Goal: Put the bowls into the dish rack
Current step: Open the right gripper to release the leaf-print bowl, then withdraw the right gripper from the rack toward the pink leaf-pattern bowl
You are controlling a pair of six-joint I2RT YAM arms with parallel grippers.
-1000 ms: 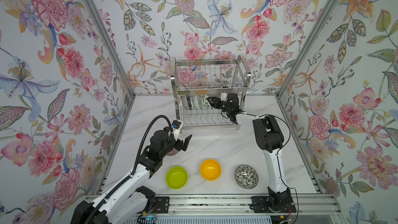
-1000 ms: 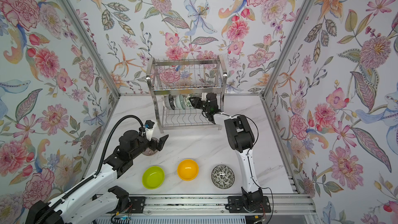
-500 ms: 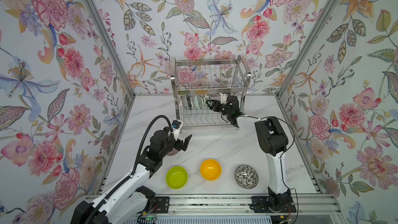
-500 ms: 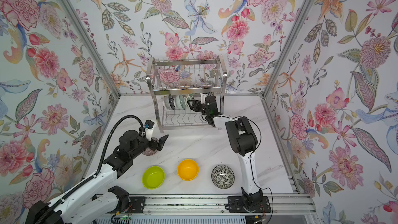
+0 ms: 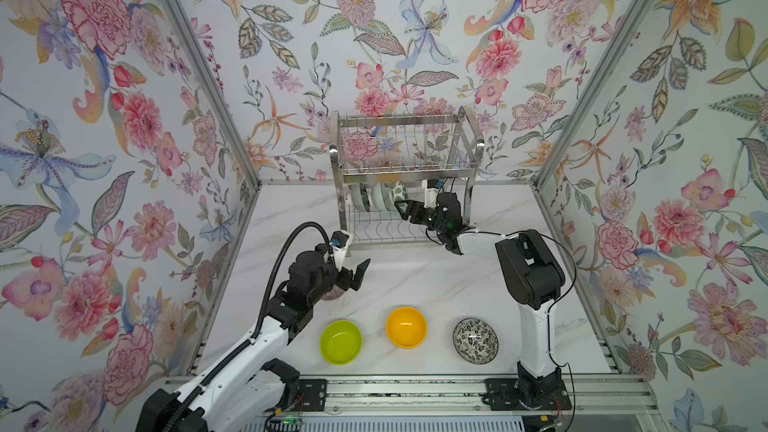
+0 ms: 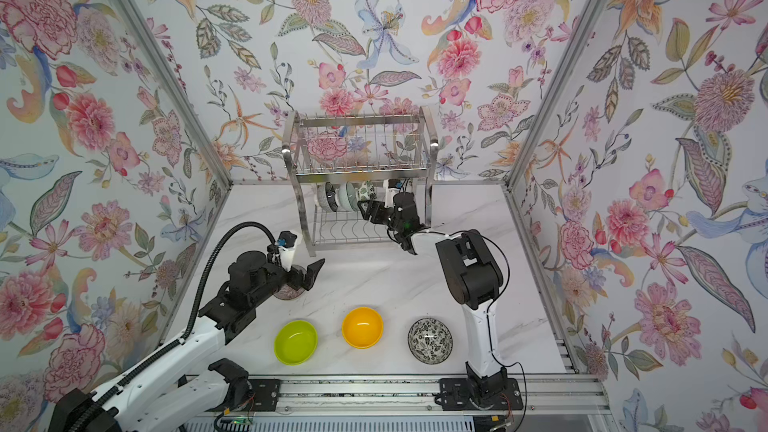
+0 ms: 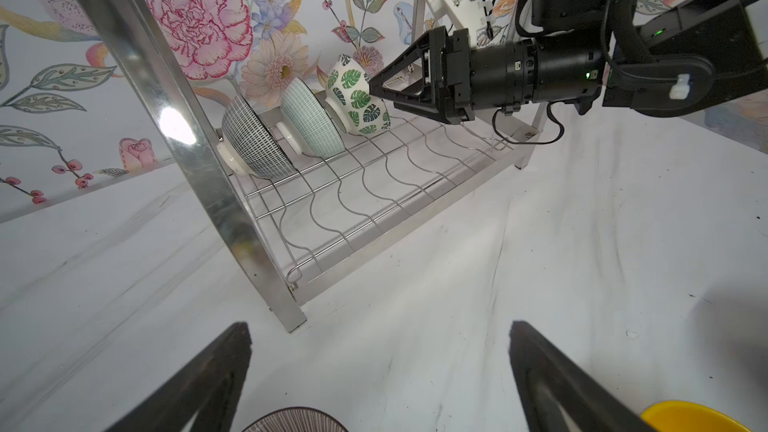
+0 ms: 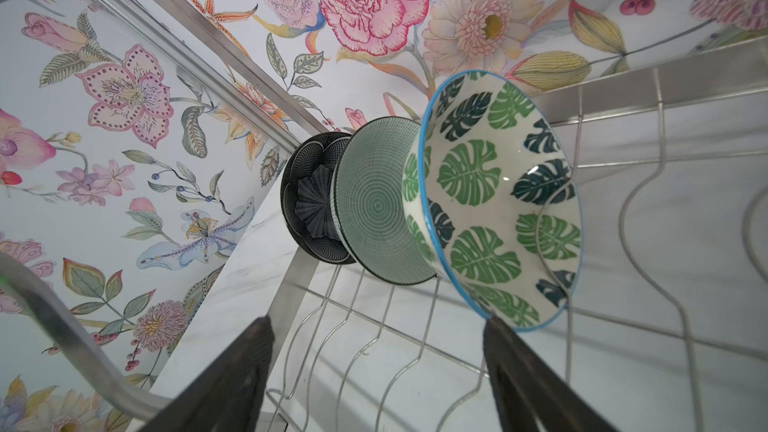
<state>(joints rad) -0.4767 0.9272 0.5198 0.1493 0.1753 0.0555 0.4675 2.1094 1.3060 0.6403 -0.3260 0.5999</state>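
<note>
The steel dish rack stands at the back. On its lower tier a navy bowl, a mint bowl and a leaf-print bowl stand on edge. My right gripper is open and empty inside that tier, one fingertip beside the leaf-print rim. Over a pinkish-brown ribbed bowl hovers my left gripper, open and empty. Near the front edge sit a lime bowl, an orange-yellow bowl and a black-and-white floral bowl.
Flowered walls close in the white marble table at the back and both sides. A metal rail runs along the front and carries both arm bases. The rack's upper tier holds nothing.
My right gripper's jaws have widened and let go of the leaf-print bowl, which now stands by itself in the rack. The left arm has not moved.
</note>
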